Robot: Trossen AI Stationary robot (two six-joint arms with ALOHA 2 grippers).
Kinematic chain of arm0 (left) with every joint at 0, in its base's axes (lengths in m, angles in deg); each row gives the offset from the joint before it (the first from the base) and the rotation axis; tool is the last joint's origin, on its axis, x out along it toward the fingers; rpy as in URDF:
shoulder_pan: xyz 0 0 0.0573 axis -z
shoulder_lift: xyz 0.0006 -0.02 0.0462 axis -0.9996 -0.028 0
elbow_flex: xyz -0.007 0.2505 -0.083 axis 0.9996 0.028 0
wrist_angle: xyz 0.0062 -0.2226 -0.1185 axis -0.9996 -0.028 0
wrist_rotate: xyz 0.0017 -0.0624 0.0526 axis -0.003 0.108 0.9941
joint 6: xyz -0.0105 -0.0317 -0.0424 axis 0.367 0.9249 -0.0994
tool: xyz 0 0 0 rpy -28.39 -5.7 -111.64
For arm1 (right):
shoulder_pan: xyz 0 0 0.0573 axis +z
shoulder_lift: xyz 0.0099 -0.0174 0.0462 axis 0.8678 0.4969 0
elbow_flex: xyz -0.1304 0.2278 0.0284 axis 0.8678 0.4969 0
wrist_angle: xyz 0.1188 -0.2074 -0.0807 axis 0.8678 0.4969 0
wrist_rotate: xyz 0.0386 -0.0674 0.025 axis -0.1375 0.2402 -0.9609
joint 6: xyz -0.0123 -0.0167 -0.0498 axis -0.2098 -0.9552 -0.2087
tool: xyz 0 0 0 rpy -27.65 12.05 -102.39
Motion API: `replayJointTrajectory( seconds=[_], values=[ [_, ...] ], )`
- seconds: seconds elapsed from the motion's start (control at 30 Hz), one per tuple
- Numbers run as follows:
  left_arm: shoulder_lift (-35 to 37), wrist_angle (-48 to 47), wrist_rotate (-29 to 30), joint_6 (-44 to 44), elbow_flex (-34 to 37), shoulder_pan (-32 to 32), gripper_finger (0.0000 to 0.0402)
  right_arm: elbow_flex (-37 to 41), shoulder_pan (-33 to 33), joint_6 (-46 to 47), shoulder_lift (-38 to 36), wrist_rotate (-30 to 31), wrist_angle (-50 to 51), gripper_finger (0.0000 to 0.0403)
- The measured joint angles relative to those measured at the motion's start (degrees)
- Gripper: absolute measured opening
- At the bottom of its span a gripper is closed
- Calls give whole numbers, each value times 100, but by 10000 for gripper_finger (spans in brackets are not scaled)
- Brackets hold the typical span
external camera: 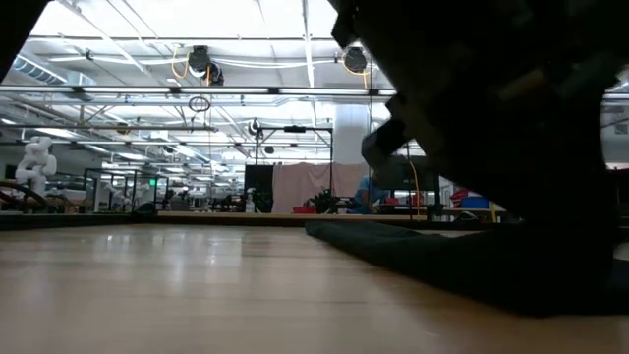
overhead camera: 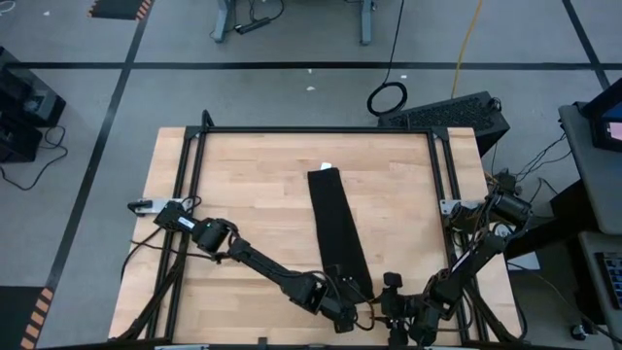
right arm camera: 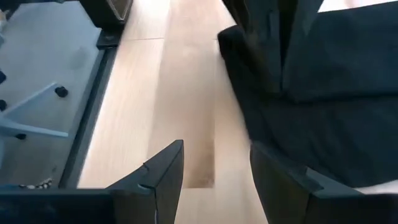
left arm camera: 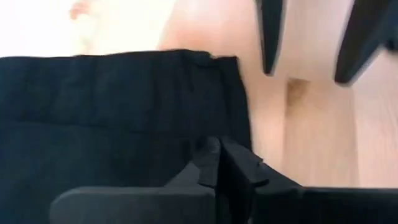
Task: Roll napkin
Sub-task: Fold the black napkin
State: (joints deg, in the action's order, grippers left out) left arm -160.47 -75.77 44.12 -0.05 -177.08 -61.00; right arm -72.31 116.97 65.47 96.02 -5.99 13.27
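The black napkin (overhead camera: 338, 224) lies flat on the wooden table as a long narrow strip running from far to near, with its white tag (overhead camera: 326, 166) at the far end. My left gripper (overhead camera: 348, 309) is at the strip's near end, shut on the cloth (left arm camera: 112, 112). My right gripper (overhead camera: 389, 303) stands open just to the right of the napkin's near right corner. In the right wrist view only bare wood lies between its fingers (right arm camera: 214, 174), and the napkin (right arm camera: 323, 93) is off to one side. My left gripper (left arm camera: 217, 165) has its shut fingertips on the napkin's near end (left arm camera: 205, 140), a little in from the near right corner (left arm camera: 236, 62). The fingers slant down from the table's left. The cloth lies flat on the table. The fingers themselves hide whether any layer is pinched.
Black frame rails (overhead camera: 194, 146) run along the table's left, far and right sides. Open wood (overhead camera: 243, 194) lies to the left of the napkin and a little less to its right (overhead camera: 408, 214). In the low view the arms fill the right side as a dark mass (external camera: 511, 118).
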Motion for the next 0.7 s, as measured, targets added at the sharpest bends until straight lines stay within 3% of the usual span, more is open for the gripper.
replayJointTrajectory(
  seconds=[0.3, 0.53, 0.7],
  values=[
    [487, -537, 480, 41, -242, 84, 4, -2, -168, 461, -2, 619, 45, 159],
    [682, -581, 495, 43, -245, 120, 4, 0, -306, 1274, -3, 1274, -155, 74],
    [819, -625, 787, 177, -236, 138, 4, -4, -505, 1362, 311, 1287, -855, 7]
  ],
)
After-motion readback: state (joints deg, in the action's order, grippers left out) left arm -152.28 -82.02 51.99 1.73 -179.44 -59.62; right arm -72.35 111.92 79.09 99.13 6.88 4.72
